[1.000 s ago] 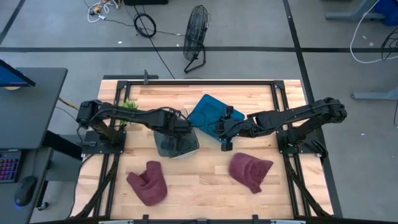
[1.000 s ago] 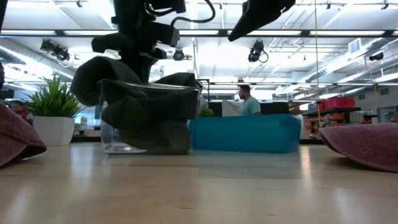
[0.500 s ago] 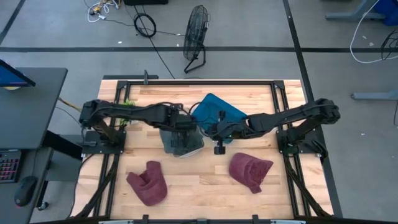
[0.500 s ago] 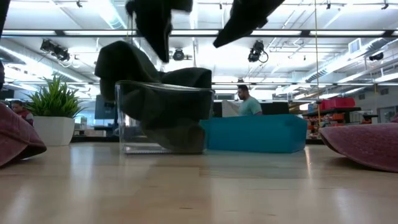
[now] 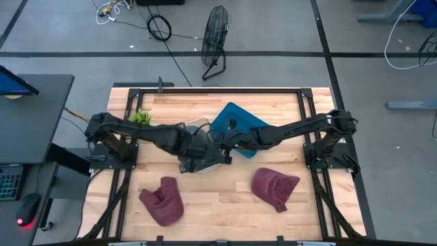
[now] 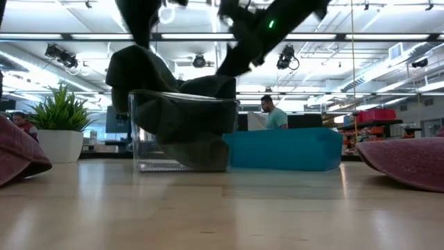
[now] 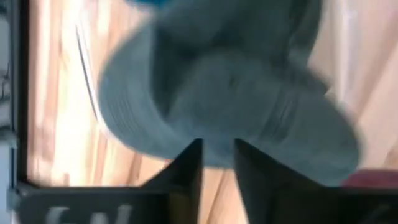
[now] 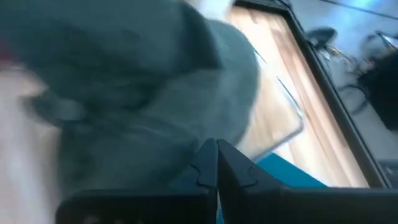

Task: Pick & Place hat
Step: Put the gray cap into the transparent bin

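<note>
The grey hat (image 6: 173, 118) sits bunched in the clear bin (image 6: 182, 135) near the middle of the table (image 5: 225, 198), but not fully inside: in the low view part of it heaps above the rim and some cloth hangs over the side. So the placing looks mostly done, with the hat still to be tucked or settled.

Both arms meet over the bin. The left gripper (image 7: 216, 163) hangs right above the hat, and its fingers (image 7: 186, 165) stand a little apart with nothing between them; the hat fills the wrist view just beyond their tips. The right gripper (image 8: 216, 163) reaches in from the other side, and its fingers (image 8: 204, 167) are pressed together, tips on or just short of the grey cloth. I cannot tell whether any fabric is pinched between them; it looks more like a closed poke than a grasp.

A teal bin (image 5: 235, 121) lies just behind the right fingers. Two maroon hats remain loose on the table, one (image 5: 162, 201) well off from the left fingers and one (image 5: 274, 188) well off from the right fingers. Judged from this, those are still to be picked, if the task covers them.
</note>
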